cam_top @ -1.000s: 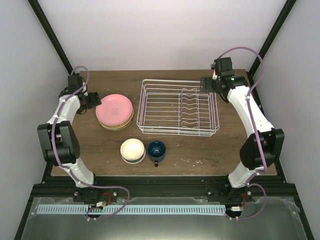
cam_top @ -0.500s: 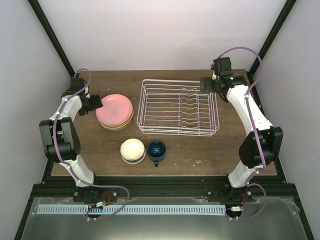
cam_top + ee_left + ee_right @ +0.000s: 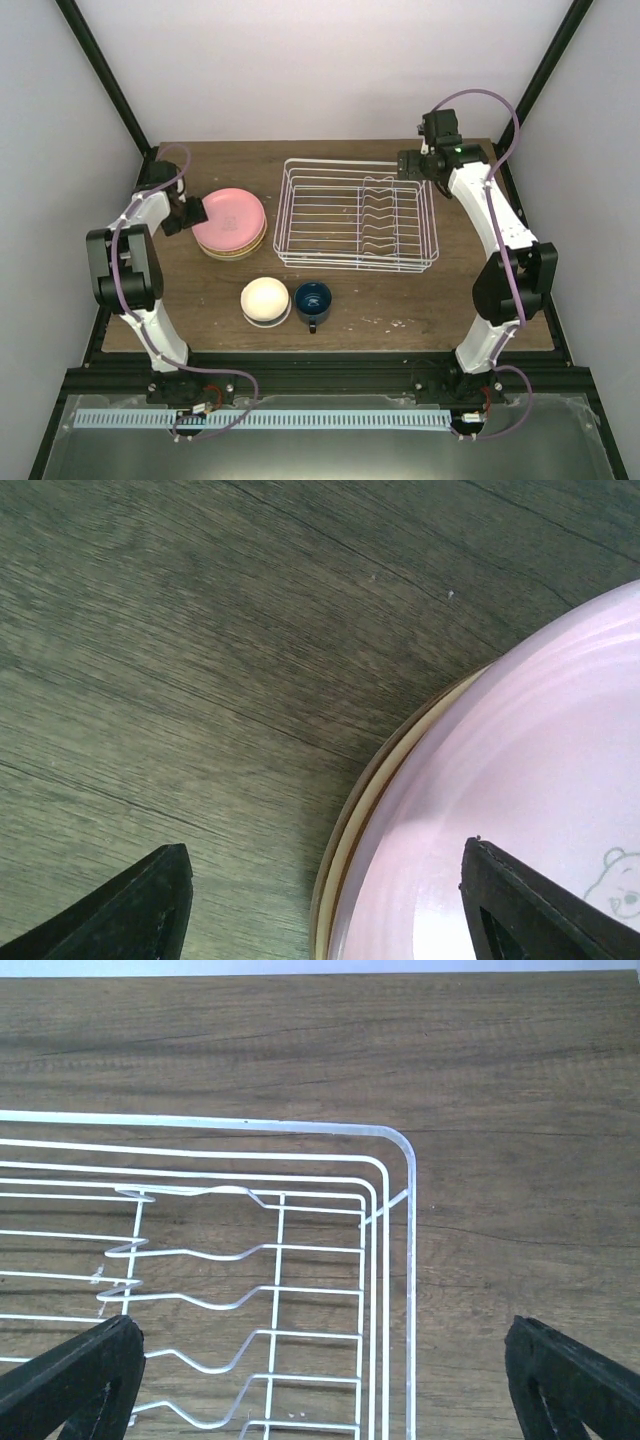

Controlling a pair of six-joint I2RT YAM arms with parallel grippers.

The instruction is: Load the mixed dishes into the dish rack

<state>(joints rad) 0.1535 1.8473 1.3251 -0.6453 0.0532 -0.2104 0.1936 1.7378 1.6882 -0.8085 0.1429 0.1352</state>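
Note:
The pink plate [image 3: 232,218] lies on the tan-yellow plate [image 3: 228,254] at the table's left. My left gripper [image 3: 188,213] is at their left edge. In the left wrist view it [image 3: 325,910] is open and straddles the stacked rims, one finger [image 3: 140,905] over bare wood and the other over the pink plate [image 3: 520,780]. The tan rim [image 3: 345,840] shows just under the pink one. The cream bowl [image 3: 265,298] and the dark blue mug [image 3: 312,298] stand near the front. My right gripper [image 3: 408,166] hangs open over the far right corner of the dish rack [image 3: 356,266].
The rack holds nothing, and its corner wires [image 3: 405,1160] and plate prongs [image 3: 190,1255] show in the right wrist view. A thin pale rim [image 3: 266,319] shows under the cream bowl. Dark frame posts stand at the table's back corners.
My left gripper has slid closer onto the plates' left rim and its jaws have narrowed somewhat. The right gripper has shifted slightly left over the rack's corner.

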